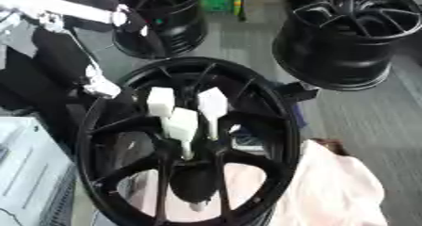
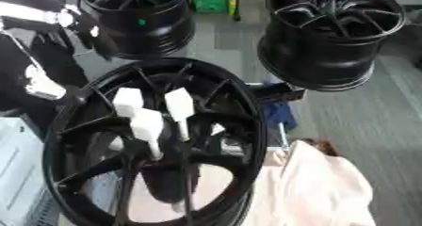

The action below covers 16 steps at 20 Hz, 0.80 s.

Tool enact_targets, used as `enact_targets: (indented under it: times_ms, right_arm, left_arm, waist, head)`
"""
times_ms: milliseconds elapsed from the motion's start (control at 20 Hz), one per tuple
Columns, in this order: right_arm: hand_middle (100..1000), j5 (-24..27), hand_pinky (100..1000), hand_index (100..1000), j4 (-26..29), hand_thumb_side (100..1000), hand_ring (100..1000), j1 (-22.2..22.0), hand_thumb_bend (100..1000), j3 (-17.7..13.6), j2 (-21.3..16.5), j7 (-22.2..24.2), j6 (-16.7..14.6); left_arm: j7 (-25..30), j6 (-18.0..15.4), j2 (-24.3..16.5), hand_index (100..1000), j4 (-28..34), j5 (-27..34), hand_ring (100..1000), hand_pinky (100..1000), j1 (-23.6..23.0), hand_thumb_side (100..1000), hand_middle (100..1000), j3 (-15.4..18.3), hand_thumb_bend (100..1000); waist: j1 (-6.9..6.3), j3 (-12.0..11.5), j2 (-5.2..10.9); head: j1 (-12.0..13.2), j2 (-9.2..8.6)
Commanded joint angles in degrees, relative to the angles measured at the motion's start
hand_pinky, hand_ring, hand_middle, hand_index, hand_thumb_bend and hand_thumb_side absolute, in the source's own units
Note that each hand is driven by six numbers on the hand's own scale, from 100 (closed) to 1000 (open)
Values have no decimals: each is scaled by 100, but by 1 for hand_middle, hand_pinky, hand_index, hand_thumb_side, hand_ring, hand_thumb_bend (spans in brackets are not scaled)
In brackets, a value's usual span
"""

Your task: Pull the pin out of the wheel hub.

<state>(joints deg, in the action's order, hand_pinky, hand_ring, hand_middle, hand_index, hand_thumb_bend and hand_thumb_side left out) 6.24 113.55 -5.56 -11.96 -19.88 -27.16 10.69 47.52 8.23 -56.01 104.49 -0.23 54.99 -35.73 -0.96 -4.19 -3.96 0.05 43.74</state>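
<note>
Grey floor fills the background, with 2 spare black rims (image 1: pixel 342 36) standing at the upper frame. My wheel hub (image 1: pixel 190 140) dominates the centre, a pink cloth (image 1: pixel 329 192) at lower right. 3 white pins (image 1: pixel 183 124) stick up from its middle. My left arm (image 1: pixel 62 11) crosses the upper left; its hand is open; my right hand doesn't show, so I cannot tell its state. Pulling a pin at an angle could jam it.

3 wheel hubs (image 1: pixel 272 121), 3 white pins (image 1: pixel 183 125)
</note>
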Motion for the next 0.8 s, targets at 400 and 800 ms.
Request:
enact_targets:
  times_ms: [400, 800]
  right_arm:
    - [741, 38, 707, 764, 92, 773, 712, 46, 100, 1, -39, 42, 10]
    - [741, 64, 708, 763, 77, 777, 712, 47, 100, 27, 2, 90, 14]
  left_arm:
    - [-252, 576, -238, 900, 316, -119, 839, 839, -60, 406, 772, 93, 450]
    - [-316, 495, 136, 913, -201, -415, 846, 844, 67, 405, 788, -65, 443]
  waist:
    - [13, 28, 36]
    - [43, 40, 12]
  head:
    - [10, -44]
    - [24, -40]
